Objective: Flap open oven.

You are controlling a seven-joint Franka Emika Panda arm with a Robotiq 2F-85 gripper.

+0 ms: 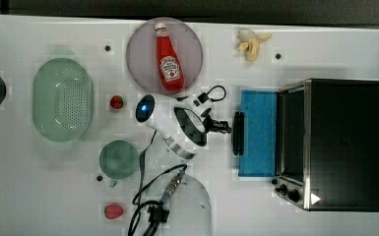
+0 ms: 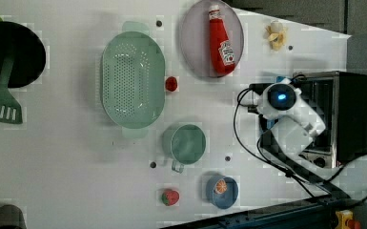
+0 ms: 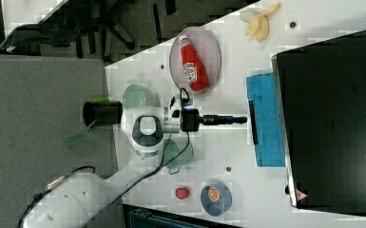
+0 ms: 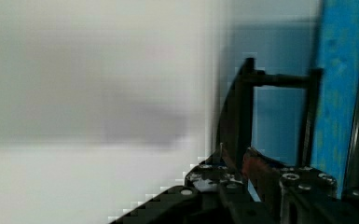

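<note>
Boxy silver-and-black toaster oven: blue glass door flapped down; pincer, jaws narrow around the door's bar handle, which runs crosswise to its reach.

One oven, one ketchup bottle on one plate, one banana, one colander, one green cup, one spatula, one blue bowl.

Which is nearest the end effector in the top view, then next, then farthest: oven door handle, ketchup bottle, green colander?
1. Oven door handle, just off the top view's right of the end effector.
2. Ketchup bottle, on the plate above.
3. Green colander, far toward the top view's left.
</note>
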